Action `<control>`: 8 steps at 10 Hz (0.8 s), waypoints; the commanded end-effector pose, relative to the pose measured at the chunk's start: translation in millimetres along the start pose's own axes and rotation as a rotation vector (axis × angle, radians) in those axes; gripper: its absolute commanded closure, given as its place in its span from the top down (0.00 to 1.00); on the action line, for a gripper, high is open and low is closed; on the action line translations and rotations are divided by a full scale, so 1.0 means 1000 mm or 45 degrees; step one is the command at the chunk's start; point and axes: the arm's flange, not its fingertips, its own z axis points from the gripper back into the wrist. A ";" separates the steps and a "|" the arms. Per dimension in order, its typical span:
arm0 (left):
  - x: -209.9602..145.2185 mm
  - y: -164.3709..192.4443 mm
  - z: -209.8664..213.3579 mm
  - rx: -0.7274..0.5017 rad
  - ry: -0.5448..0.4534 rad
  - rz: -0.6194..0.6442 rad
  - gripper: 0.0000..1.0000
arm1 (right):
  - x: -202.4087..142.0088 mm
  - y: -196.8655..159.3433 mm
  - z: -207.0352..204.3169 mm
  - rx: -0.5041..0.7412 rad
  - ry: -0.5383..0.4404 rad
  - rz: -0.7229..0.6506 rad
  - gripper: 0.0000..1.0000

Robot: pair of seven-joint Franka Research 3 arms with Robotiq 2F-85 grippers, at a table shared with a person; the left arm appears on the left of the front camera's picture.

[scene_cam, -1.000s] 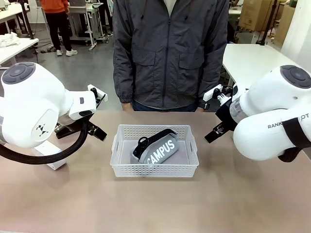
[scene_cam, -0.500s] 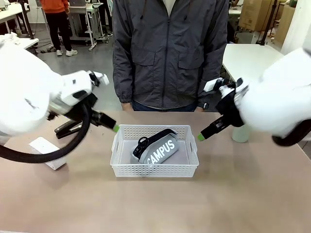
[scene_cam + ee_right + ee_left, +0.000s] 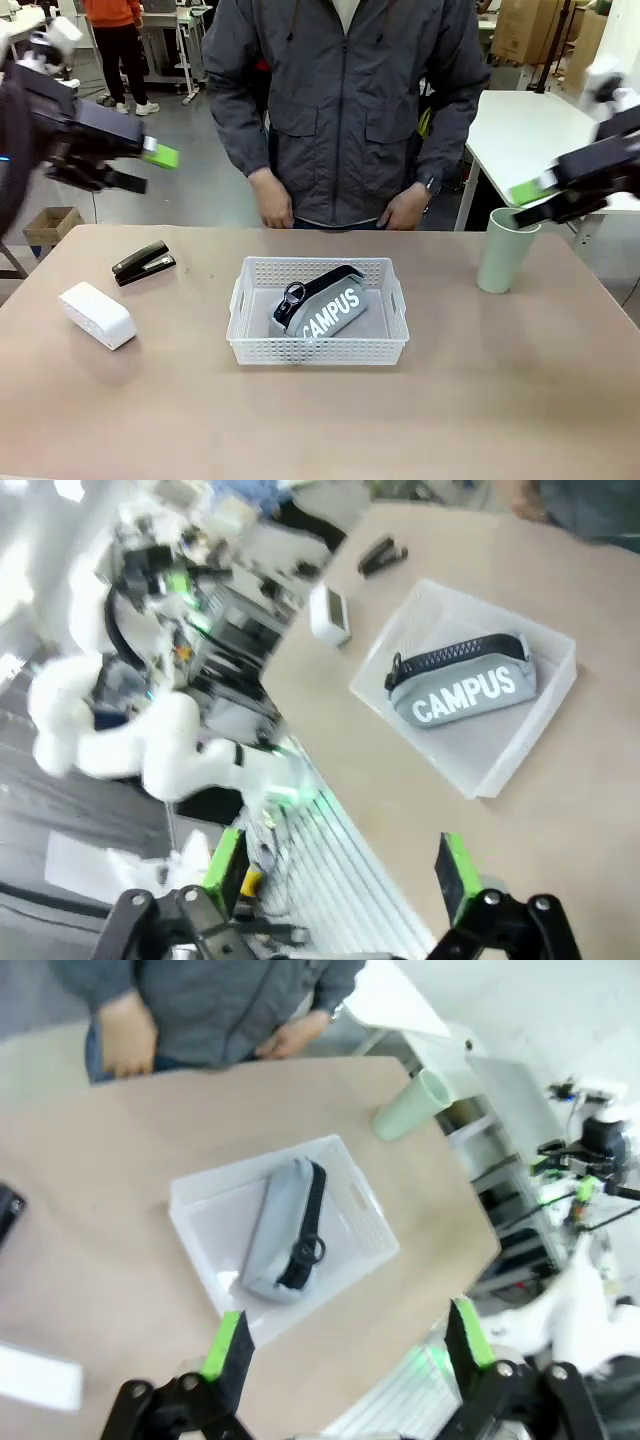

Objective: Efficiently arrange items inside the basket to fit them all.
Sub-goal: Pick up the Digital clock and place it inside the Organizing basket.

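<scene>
The white lattice basket (image 3: 318,350) sits mid-table with the grey "CAMPUS" pouch (image 3: 322,305) lying slanted inside it. A black stapler (image 3: 143,263) and a white box (image 3: 97,314) lie on the table to its left. The pale green cup (image 3: 503,252) stands upright at the right. My left gripper (image 3: 148,168) hangs open and empty, high above the table's left end. My right gripper (image 3: 528,203) is open and empty high above the table's right end. From above, the left wrist view has the basket (image 3: 190,1195), pouch (image 3: 285,1230) and cup (image 3: 410,1105). The right wrist view has the pouch (image 3: 465,690), box (image 3: 330,615) and stapler (image 3: 382,555).
A person in a grey jacket stands at the far edge with both hands (image 3: 272,208) low near the table edge, behind the basket. Bare tabletop (image 3: 320,420) lies in front of the basket and between it and the cup.
Both arms have swung up and outward from beside the basket, uncovering the stapler, box and cup. The person has brought their hands forward. The basket and pouch have not moved.
</scene>
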 end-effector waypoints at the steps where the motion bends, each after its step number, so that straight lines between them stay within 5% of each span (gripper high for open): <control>1: -0.064 0.027 0.044 -0.130 -0.015 0.188 1.00 | -0.010 -0.042 0.046 0.101 -0.220 -0.234 1.00; 4: -0.103 0.074 0.087 -0.236 -0.308 0.283 1.00 | -0.053 -0.089 0.112 0.122 -0.557 -0.440 1.00; 7: -0.157 0.144 0.108 -0.170 -0.298 0.293 1.00 | -0.088 -0.122 0.135 0.155 -0.734 -0.575 1.00; 8: -0.179 0.176 0.111 -0.259 -0.396 0.297 1.00 | -0.093 -0.129 0.135 0.160 -0.749 -0.596 1.00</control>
